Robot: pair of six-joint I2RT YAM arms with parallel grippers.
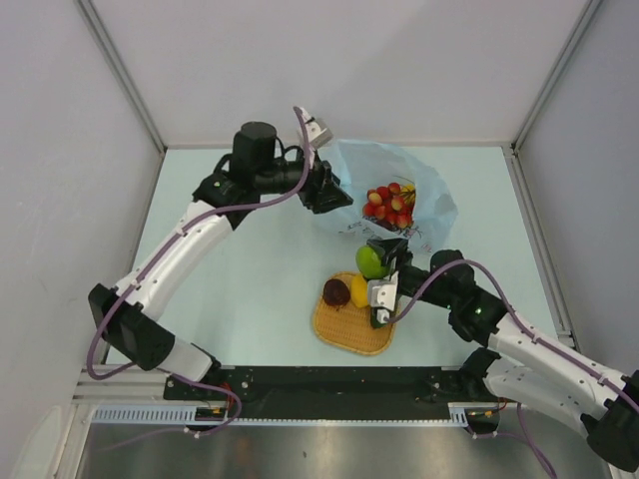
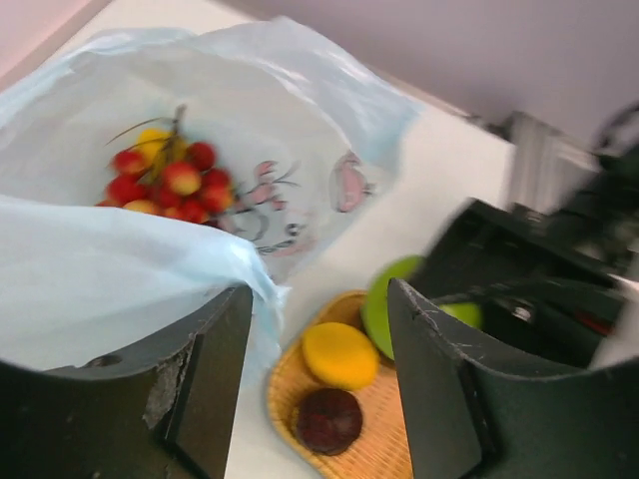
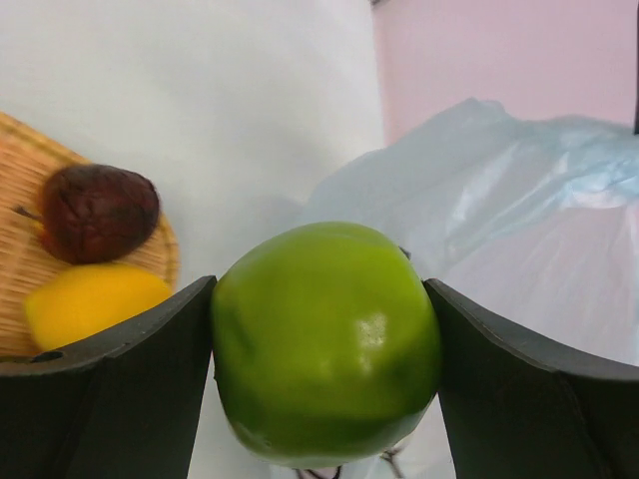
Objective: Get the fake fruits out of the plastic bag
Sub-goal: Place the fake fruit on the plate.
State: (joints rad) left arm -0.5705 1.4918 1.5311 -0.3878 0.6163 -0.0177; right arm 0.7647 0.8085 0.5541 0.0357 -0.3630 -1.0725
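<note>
Apple [image 3: 324, 339] clenched between my right fingers [image 3: 519, 399], outside the bag [image 1: 429, 190].
My left fingers [image 2: 200, 399] stood spread, seemingly propping the bag's mouth open near the counter's [image 1: 250, 289] far edge.

The pale table [image 1: 250, 289] before me carried two things. A crinkly, pale blue bag [image 1: 434, 200] lay toward the far side, a little right of the middle. A woven tray [image 1: 349, 334] sat nearer to me, just in front of the bag; whether they touched, I could not tell.
</note>
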